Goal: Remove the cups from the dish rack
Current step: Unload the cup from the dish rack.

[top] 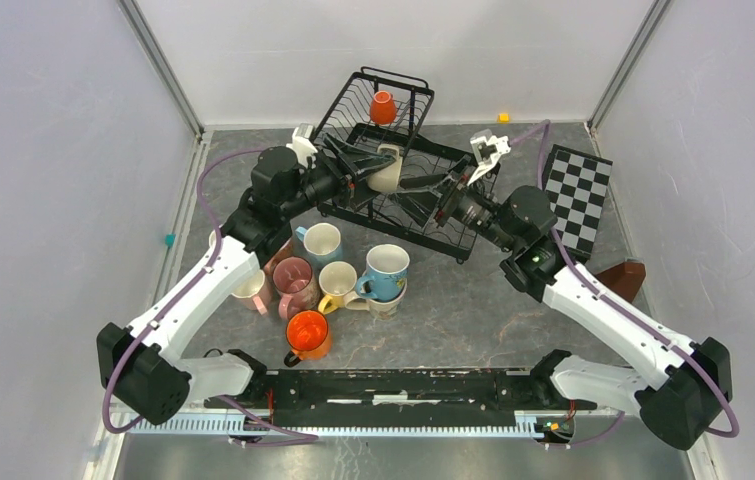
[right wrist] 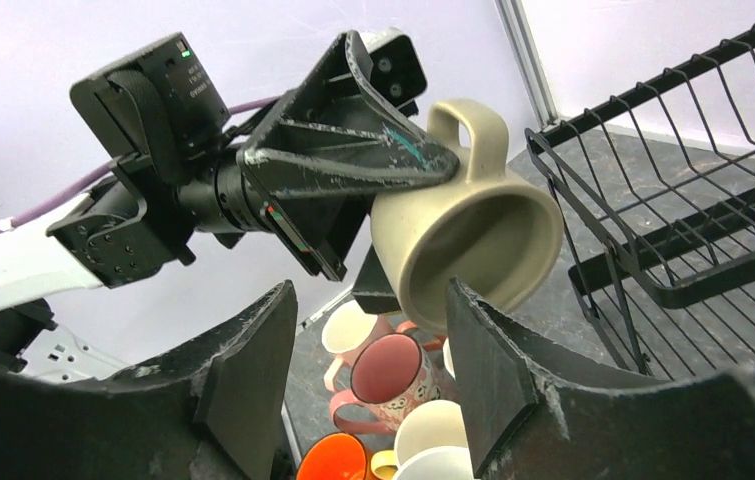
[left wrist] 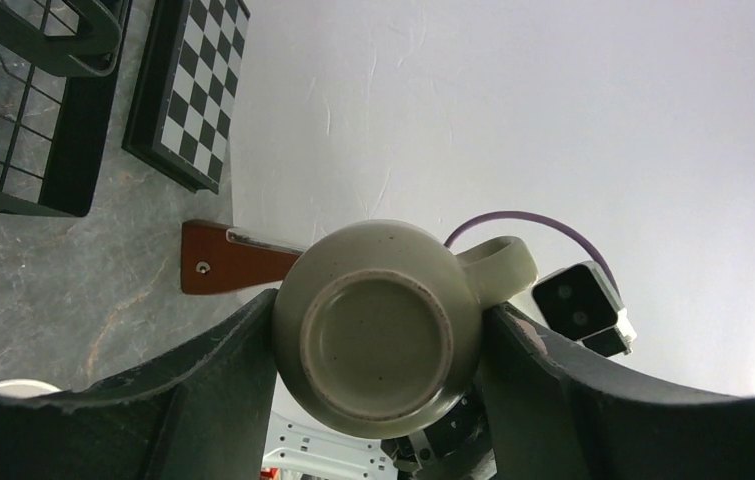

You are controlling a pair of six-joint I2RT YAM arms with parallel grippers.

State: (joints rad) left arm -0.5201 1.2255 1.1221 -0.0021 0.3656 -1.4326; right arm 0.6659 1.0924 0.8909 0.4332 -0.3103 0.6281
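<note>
Several cups (top: 338,280) are clustered on the bench (top: 473,310). A beige cup (left wrist: 378,330) is clamped by the jaws of the left gripper (top: 371,165) above the dish rack (top: 423,232), where an orange cup (top: 382,107) is seen in the upper basket. The right gripper (right wrist: 368,310) is held just beside the beige cup, jaws spread wide, nothing grasped.

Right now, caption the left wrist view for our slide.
Left claw grips a beige ceramic mug, its round base facing the viewer.

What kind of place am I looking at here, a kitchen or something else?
Probably a robot lab test cell, not a kitchen: plain white panels wall in the table, two arms are bolted at its edge, and the left gripper holds a beige cup by a dish rack.
</note>
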